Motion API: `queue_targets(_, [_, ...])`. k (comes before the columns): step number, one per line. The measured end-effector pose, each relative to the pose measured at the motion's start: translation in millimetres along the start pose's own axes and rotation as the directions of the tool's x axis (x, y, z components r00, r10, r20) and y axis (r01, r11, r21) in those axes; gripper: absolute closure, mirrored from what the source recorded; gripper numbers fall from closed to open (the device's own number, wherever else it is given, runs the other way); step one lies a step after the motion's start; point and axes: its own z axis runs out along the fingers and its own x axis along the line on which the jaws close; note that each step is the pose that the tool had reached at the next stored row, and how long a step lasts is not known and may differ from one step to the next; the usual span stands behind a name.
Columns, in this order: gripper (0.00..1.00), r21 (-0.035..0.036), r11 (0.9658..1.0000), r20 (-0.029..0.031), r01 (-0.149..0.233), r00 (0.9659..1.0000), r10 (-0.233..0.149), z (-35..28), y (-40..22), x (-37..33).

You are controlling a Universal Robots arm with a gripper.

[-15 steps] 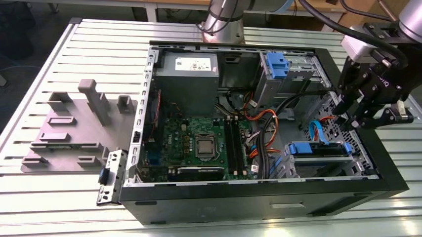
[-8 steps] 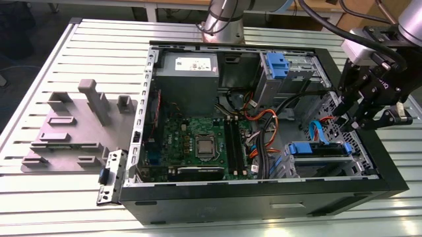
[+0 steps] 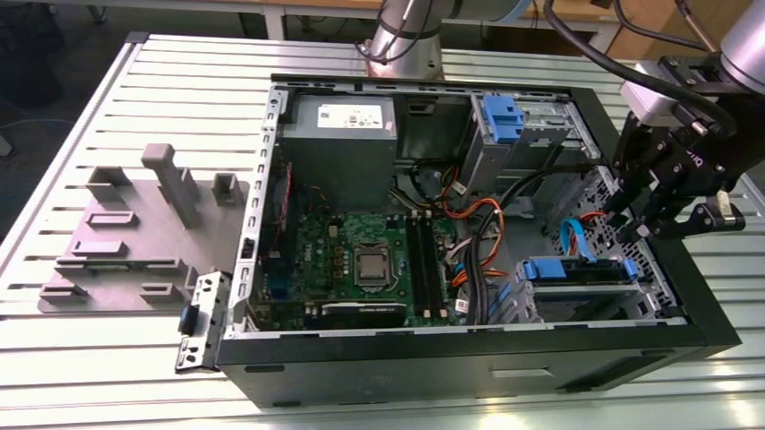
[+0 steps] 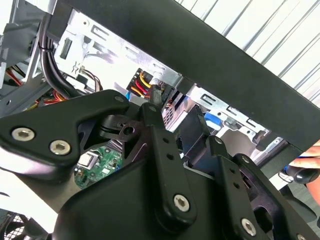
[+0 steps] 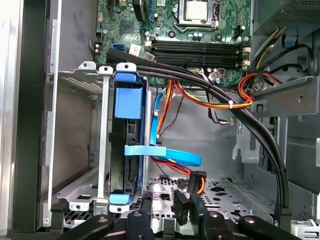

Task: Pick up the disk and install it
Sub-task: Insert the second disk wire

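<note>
The disk (image 5: 128,150) sits on edge in the drive cage (image 5: 82,75), directly below the gripper (image 3: 669,210); the fingers are partly open

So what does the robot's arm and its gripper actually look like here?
In the exterior view the arm is a silver-grey metal column. A thick black cable runs along the wrist, which carries a pale grey block and black housing. The gripper is matte black, built of flat linkage bars joined by silver screws, as both wrist views show.
</note>
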Motion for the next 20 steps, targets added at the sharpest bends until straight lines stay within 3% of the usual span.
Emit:
queue_targets(8, [0.59, -0.0001, 1.0, 0.0002, 0.0, 1.0, 0.0, 0.1, -0.2, 0.0])
queue_targets(14, [0.83, -0.0001, 1.0, 0.0002, 0.0, 1.0, 0.0, 0.1, -0.3, 0.0])
queue_targets(20, [0.84, -0.0001, 1.0, 0.0002, 0.0, 1.0, 0.0, 0.1, -0.5, 0.0])
